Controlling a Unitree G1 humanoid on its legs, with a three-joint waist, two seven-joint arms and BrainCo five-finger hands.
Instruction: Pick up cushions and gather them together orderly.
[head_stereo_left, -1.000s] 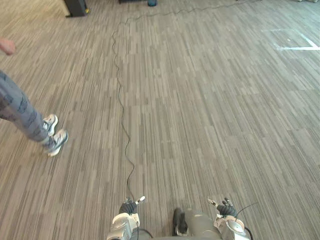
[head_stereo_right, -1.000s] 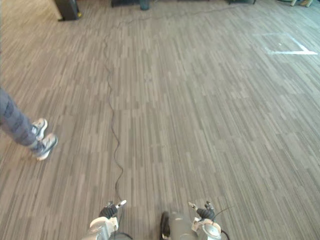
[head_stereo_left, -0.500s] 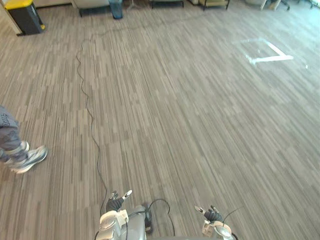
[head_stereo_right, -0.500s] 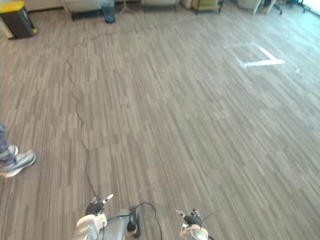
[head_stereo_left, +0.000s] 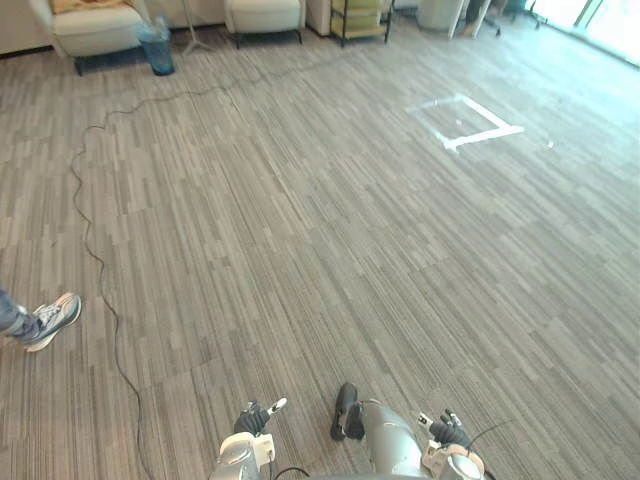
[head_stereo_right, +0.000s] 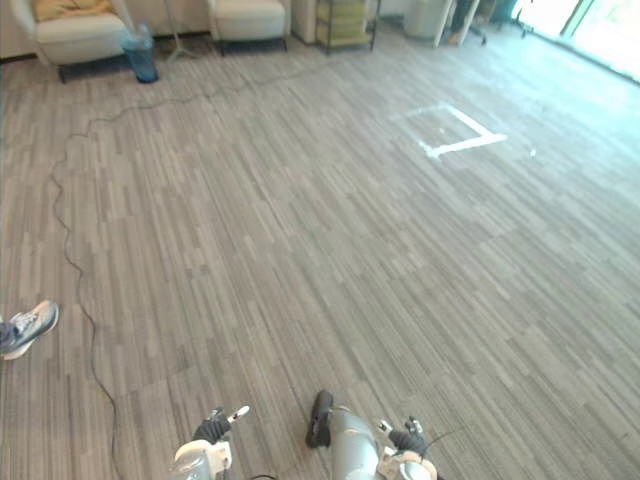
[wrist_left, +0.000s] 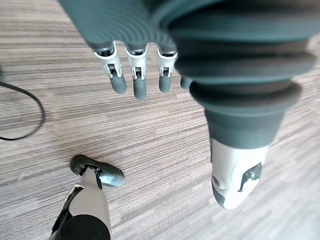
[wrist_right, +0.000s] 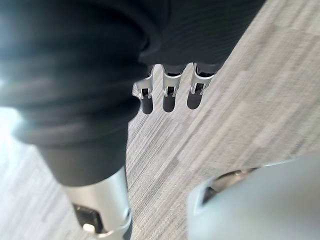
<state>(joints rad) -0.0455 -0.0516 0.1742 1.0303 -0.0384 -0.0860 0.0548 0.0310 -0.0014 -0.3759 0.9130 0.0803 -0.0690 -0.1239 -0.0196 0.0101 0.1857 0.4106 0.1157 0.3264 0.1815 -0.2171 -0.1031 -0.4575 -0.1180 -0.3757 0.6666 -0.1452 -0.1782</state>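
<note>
A: So, how far along?
B: Barely begun, imo. No cushion picked up, nothing gathered. Left hand (wrist_left: 134, 80) & right hand (wrist_right: 169, 97) hang low at bottom of frame, fingers straight, holding nothing.
A: Where's the cushion then?
B: Likely one: tan cushion (head_stereo_right: 68, 8) on the pale armchair (head_stereo_right: 75, 42), upper left of frame, well apart from both hands, w/ bare floor (head_stereo_left: 330, 220) between.
A: Which way's it lie?
B: Long axis seems to run across the frame, along the chair back. Top edge cuts it, so can't tell more. Whole job's left: walk over, grab, stack.
</note>
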